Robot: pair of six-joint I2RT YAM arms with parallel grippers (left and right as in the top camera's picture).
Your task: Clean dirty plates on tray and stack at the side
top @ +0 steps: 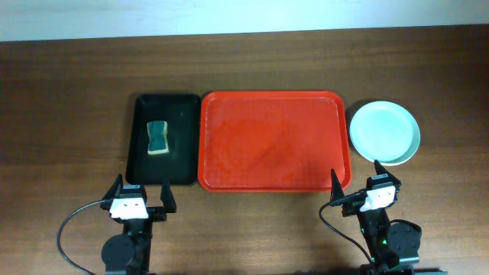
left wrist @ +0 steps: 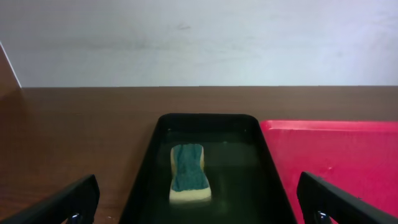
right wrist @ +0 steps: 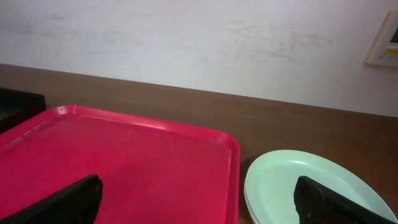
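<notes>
Brown wood-grain tabletop [top: 69,99] under everything, pale wall [left wrist: 199,37] past its far edge.

Next biggest, the red tray [top: 267,141]: flat in the middle of the tabletop, long side parallel to the far edge, glossy floor bare all over.

Smaller black tray [top: 179,153] snug beside its left rim, touching or nearly so, short end toward the far edge, shiny inside from the left wrist camera.

Then the plates [top: 384,132]: off the red tray, down on the tabletop just beside its right rim, level with the tray's far half. Pale green one on top, a paler rim peeking out underneath, so stacked, but no telling how many. Top face plain and glossy.

Left gripper [top: 143,186] toward the near edge, right in front of the black tray's near end, fingers spread wide, nothing between them.

Right gripper [top: 355,172] same deal by the red tray's near right corner, fingers wide apart and pinching nothing, plates just off to its right.

Smallest bit: sponge [top: 158,137], blue-green top over a yellow base, lying flat inside the black tray, roughly mid-floor, long side pointing at the far edge.
</notes>
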